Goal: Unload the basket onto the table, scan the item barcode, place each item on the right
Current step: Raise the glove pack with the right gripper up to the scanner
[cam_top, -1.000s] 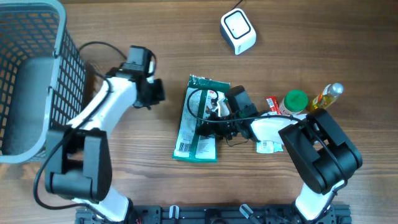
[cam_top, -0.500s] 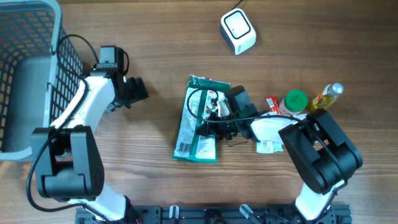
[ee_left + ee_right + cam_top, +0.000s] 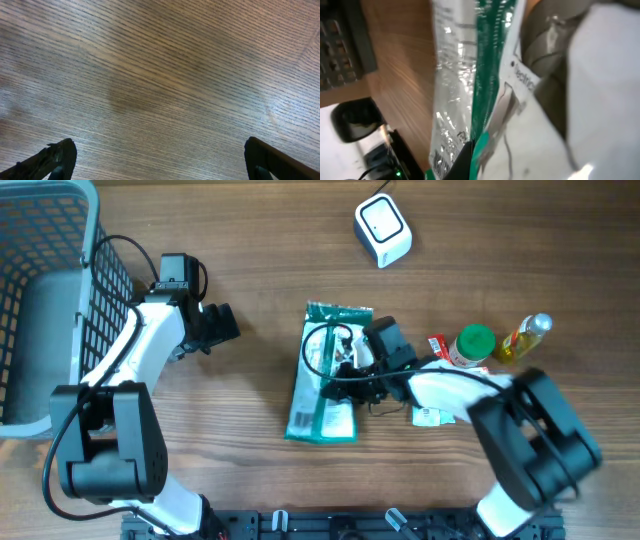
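The packet [image 3: 325,395] lies mid-tabletop, nearer than the scanner [image 3: 383,230] and left of it. The right fingers [image 3: 352,375] are pinched shut on its middle. The left fingers [image 3: 57,155] stand wide with nothing between them, over bare wood near the basket [image 3: 60,310].

To do this step well, I would keep the pinch firm, since the film looks slippery and floppy. Lift the packet clear of the tabletop, carry it far and slightly right, then turn it so the barcode [image 3: 438,161] faces the scanner's window. The barcode sits near one end of the packet, so that end should lead and be kept flat, because a crease across the bars could spoil the read. The left arm seems best kept out of the path.

Counted:
- one packet
- one scanner
- one basket
- one green-lidded jar [image 3: 475,343]
- one yellow bottle [image 3: 527,335]
- one small red pack [image 3: 438,345]
- two arms
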Tool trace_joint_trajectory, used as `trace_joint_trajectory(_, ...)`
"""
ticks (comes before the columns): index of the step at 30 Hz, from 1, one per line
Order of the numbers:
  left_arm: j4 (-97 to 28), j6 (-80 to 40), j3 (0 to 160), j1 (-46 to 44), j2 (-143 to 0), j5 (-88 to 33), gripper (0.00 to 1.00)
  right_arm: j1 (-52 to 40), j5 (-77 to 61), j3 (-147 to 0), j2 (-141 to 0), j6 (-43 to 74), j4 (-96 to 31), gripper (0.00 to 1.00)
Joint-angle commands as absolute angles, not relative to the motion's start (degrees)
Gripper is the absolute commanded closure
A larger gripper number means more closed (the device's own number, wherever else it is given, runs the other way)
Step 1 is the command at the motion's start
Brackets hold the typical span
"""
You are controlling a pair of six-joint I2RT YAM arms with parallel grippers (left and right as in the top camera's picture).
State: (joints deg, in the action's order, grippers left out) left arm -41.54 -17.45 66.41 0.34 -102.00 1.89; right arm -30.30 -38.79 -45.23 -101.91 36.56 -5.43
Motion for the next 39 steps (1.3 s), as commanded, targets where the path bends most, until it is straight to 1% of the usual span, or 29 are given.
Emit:
trace_joint_trajectory(1, -41.34, -18.46, 67.13, 0.97, -101.16, 3.09, 0.0, -30.46, -27.09, -56.18, -90.28, 22.65, -18.52, 0.95)
trace_joint_trajectory(3, -41.34, -18.46, 67.13, 0.97, -101.16, 3.07, 0.0, -30.46, -20.08, -64.36, -87.44, 18.02, -29.85, 0.95)
trace_joint_trajectory(5, -41.34, -18.46, 67.13, 0.97, -101.16, 3.09, 0.0, -30.28, -14.35, -76.44, -87.26, 11.31, -42.74, 0.96)
trace_joint_trajectory(7, -41.34, -18.46, 67.13, 0.97, -101.16, 3.09, 0.0, -30.24, -9.67, -88.82, -88.44, 5.61, -52.66, 0.96)
trace_joint_trajectory(9, -41.34, -18.46, 67.13, 0.97, -101.16, 3.07, 0.0, -30.24, -4.89, -99.33, -89.95, 0.99, -58.96, 0.96)
trace_joint_trajectory(10, -41.34, -18.46, 67.13, 0.97, -101.16, 3.07, 0.0, -30.24, -1.89, -104.18, -90.72, -2.85, -60.69, 0.96)
trace_joint_trajectory(11, -41.34, -18.46, 67.13, 0.97, -101.16, 3.07, 0.0, -30.24, -0.23, -105.89, -90.98, -6.31, -60.58, 0.96)
trace_joint_trajectory(14, -41.34, -18.44, 67.13, 0.97, -101.16, 3.07, 0.0, -30.26, 5.74, -106.13, -91.79, -17.74, -56.97, 0.96)
trace_joint_trajectory(18, -41.34, -18.46, 67.13, 0.97, -101.16, 3.09, 0.0, -30.26, 12.73, -106.1, -96.95, -23.79, -51.51, 0.96)
trace_joint_trajectory(21, -41.34, -18.46, 67.13, 0.97, -101.16, 3.09, 0.0, -30.24, 22.15, -106.1, -103.11, -26.33, -46.28, 0.96)
trace_joint_trajectory(22, -41.34, -18.46, 67.13, 0.97, -101.16, 3.09, 0.0, -30.24, 27.18, -106.1, -106.1, -27.55, -43.48, 0.96)
trace_joint_trajectory(25, -41.34, -18.46, 67.13, 0.97, -101.16, 3.09, 0.0, -30.24, 34.39, -106.1, -111.85, -30.68, -36.93, 0.96)
trace_joint_trajectory(29, -41.34, -18.46, 67.13, 0.97, -101.16, 3.09, 0.0, -30.24, 43.64, -106.1, -120.68, -39.59, -21.65, 0.96)
trace_joint_trajectory(33, -41.34, -18.46, 67.13, 0.97, -101.16, 3.09, 0.0, -30.24, 46.11, -106.08, -125.14, -45.04, -9.65, 0.96)
trace_joint_trajectory(37, -41.34, -18.46, 67.13, 0.97, -101.16, 3.07, 0.0, -29.74, 45.84, -106.06, -128.4, -44.91, -2.04, 0.96)
trace_joint_trajectory(39, -41.34, -18.46, 67.13, 0.97, -101.16, 3.09, 0.0, -29.61, 43.59, -106.06, -130.1, -44.91, 0.12, 0.96)
